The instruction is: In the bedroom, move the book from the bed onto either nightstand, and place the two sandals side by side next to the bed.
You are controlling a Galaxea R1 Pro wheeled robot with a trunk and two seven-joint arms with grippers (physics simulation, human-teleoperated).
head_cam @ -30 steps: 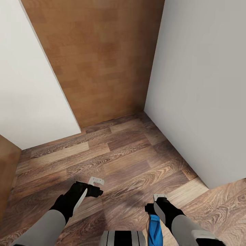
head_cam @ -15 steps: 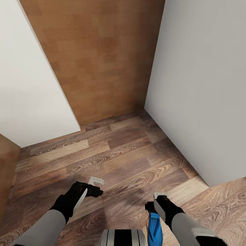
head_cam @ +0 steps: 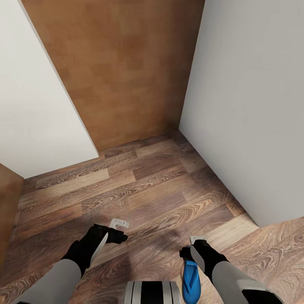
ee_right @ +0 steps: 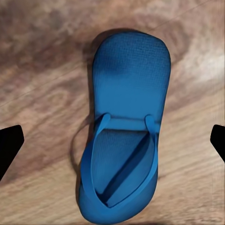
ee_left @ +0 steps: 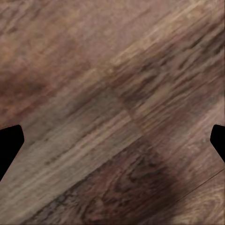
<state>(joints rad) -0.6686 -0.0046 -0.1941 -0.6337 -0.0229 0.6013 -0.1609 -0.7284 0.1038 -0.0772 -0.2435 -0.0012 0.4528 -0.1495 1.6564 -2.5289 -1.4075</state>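
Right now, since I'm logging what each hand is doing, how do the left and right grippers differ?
The left gripper hangs over bare plank floor with nothing under it; the right gripper hangs above a blue sandal. The left gripper sits farther forward in the head view than the right gripper. Both are open, fingertips wide apart, holding nothing.

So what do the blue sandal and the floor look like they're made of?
The sandal looks like matte foam or rubber: a fine dotted texture on its sole and thin straps. The floor looks like brown wood planks or laminate, with visible grain, plank seams and a slight sheen.
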